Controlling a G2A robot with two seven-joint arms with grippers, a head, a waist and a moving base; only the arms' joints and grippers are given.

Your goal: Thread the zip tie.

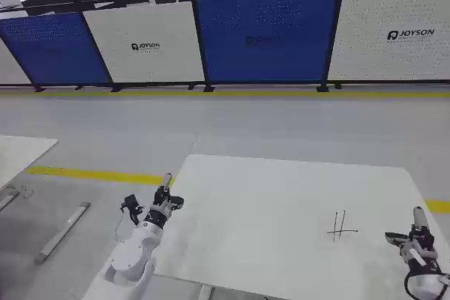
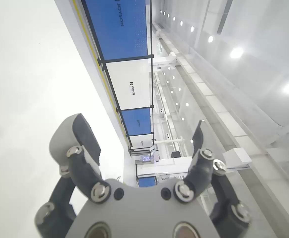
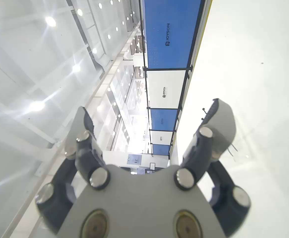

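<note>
Zip ties [image 1: 342,227] lie crossed on the table [image 1: 270,202] — left hand [image 2: 142,130], right hand [image 3: 150,111] both wide.

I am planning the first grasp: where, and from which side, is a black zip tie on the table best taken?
Probably a free end, away from the crossing, since the zip ties lie flat and overlap. Come straight down from above with the open right end effector, the nearer one, closing across the strip.

Three zip ties [image 1: 342,226]; two in all: left gripper [image 2: 140,125], right gripper [image 3: 149,106]; two tables [image 1: 270,195]
</note>
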